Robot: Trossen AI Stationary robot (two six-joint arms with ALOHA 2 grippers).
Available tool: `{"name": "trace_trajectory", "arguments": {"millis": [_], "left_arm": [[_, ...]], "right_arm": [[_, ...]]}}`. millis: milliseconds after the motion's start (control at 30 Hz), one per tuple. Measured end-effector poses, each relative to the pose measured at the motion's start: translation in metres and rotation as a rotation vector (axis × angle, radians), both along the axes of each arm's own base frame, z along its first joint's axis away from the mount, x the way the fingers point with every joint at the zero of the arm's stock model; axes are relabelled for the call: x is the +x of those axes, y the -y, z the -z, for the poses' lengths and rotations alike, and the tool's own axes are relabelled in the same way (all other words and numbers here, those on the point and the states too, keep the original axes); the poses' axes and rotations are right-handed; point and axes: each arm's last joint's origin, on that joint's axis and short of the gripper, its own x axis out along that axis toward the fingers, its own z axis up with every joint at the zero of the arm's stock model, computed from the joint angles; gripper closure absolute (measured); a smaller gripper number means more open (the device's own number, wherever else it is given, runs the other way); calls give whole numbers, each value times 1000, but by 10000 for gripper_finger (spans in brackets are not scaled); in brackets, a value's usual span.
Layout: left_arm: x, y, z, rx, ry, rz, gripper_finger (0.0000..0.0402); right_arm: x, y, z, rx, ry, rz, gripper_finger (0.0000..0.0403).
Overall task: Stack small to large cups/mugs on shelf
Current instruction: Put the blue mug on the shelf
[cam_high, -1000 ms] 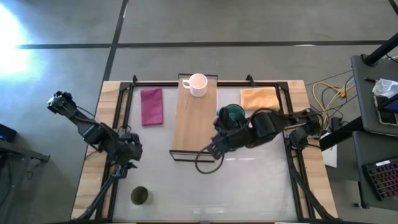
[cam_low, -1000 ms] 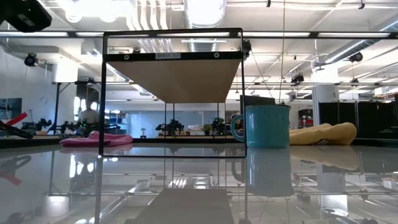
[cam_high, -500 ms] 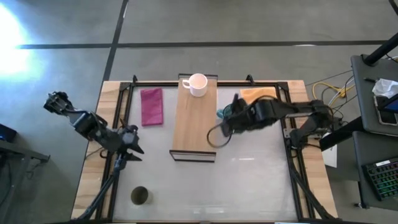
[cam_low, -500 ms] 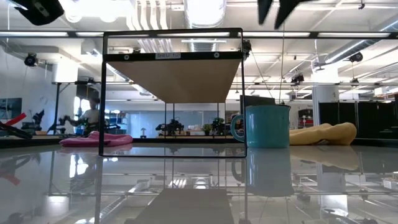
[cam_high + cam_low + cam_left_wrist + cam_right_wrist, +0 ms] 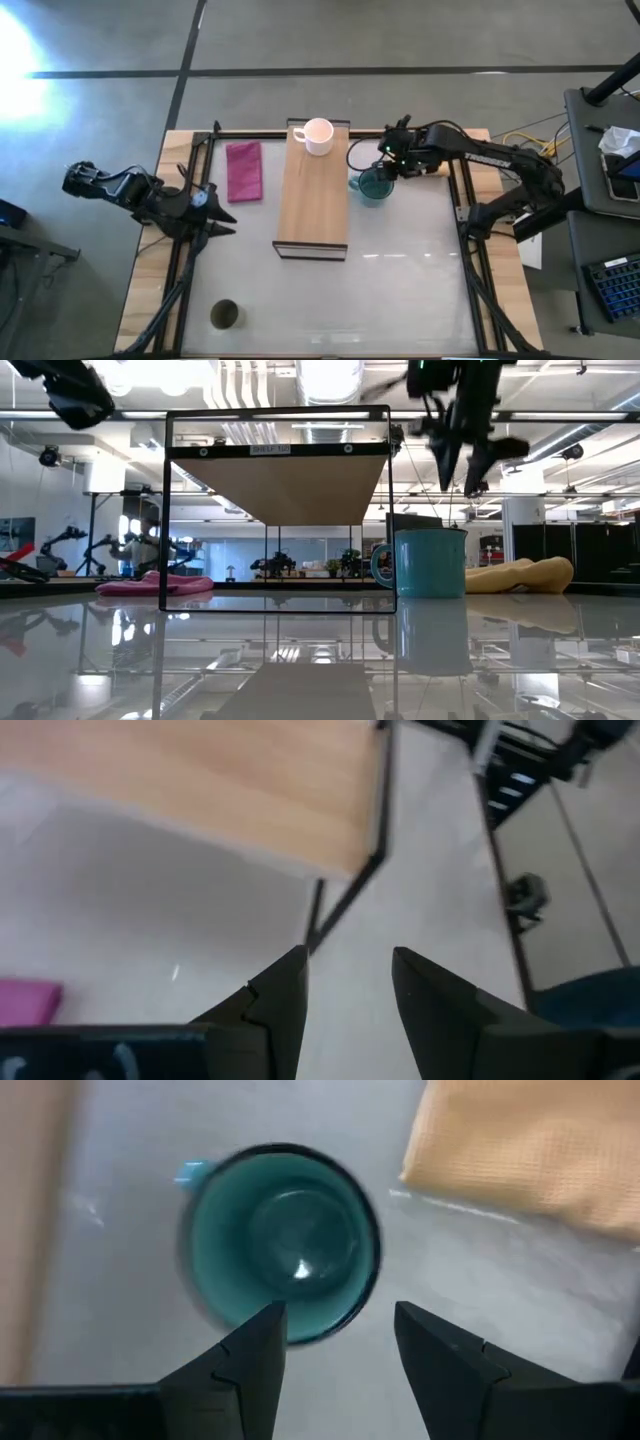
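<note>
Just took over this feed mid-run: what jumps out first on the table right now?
The right gripper hangs open directly above the teal mug, which stands upright on the table beside the shelf, next to the orange cloth. The white mug already sits at the shelf's far end. The small dark cup stands alone at the near left, and the left gripper waits open by the left rail.

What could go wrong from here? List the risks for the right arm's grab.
1. The right end effector hangs open over the teal mug, lined up with its near rim rather than its centre; a descent may clip the rim and tip it.
2. The mug stands close beside the shelf, so a nudge could knock it against the frame.
3. The orange cloth lies near and could snag a finger.
</note>
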Motion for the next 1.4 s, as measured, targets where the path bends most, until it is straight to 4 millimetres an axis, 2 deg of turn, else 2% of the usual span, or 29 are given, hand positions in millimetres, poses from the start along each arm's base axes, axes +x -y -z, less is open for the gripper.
{"name": "trace_trajectory", "arguments": {"millis": [133, 233, 600, 833, 1200, 1400], "left_arm": [[-6, -7, 11, -51, 1, -82, 269], [-11, -10, 17, -78, 8, -128, 269], [-28, -19, 32, -70, 72, -299, 269], [-36, -23, 29, -52, 139, -361, 269], [-44, -26, 32, -34, 125, -377, 269], [-44, -26, 33, -31, 119, -376, 269]], "right_arm": [[-3, 21, 31, 32, -32, 9, 223], [-6, 31, 47, 41, -50, 7, 222], [-5, 36, 89, 60, 19, 36, 222], [-7, 33, 94, 69, -9, 16, 239], [-6, 32, 91, 63, -7, -6, 375], [-5, 27, 85, 79, -41, -26, 383]]}}
